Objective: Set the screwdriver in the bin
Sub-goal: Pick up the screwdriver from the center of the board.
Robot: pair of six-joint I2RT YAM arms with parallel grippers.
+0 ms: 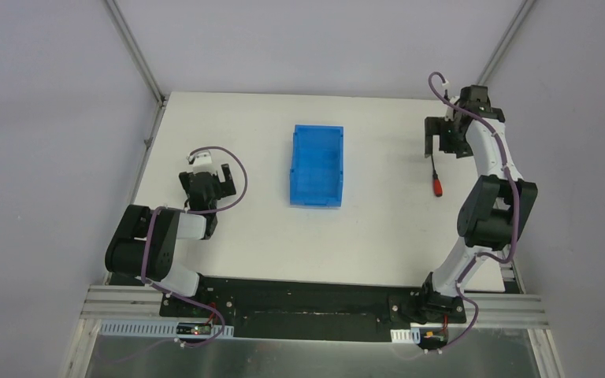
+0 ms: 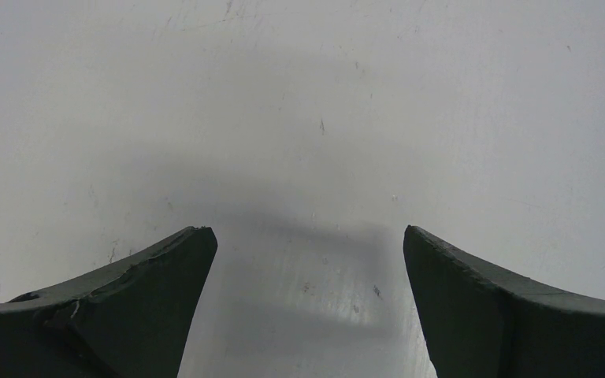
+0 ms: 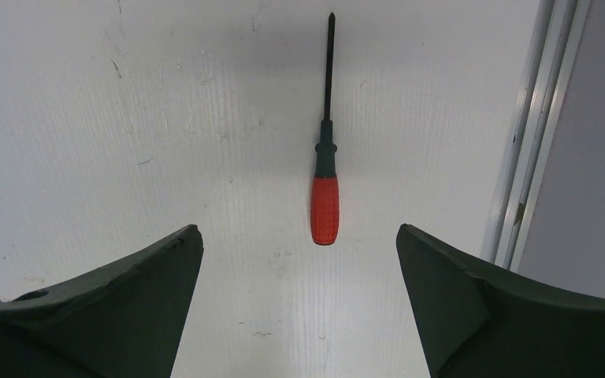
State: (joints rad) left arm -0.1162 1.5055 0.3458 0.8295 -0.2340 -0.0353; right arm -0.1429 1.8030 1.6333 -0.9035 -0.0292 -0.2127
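Facing screwdriver (image 3: 325, 150), right tool (image 3: 297, 228) spread apart, empty; looks light, stiff; take red handle, not thin shaft

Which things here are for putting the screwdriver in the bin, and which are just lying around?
For the job:
screwdriver
blue bin
right fingers, open near the screwdriver

Just there:
left fingers, open above the table
metal rail at the table's edge

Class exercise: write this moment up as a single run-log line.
stage: pre-grasp | screwdriver: lying on table, untouched | bin: looks empty | right gripper: open, screwdriver ahead, centred | left gripper: open, holding nothing
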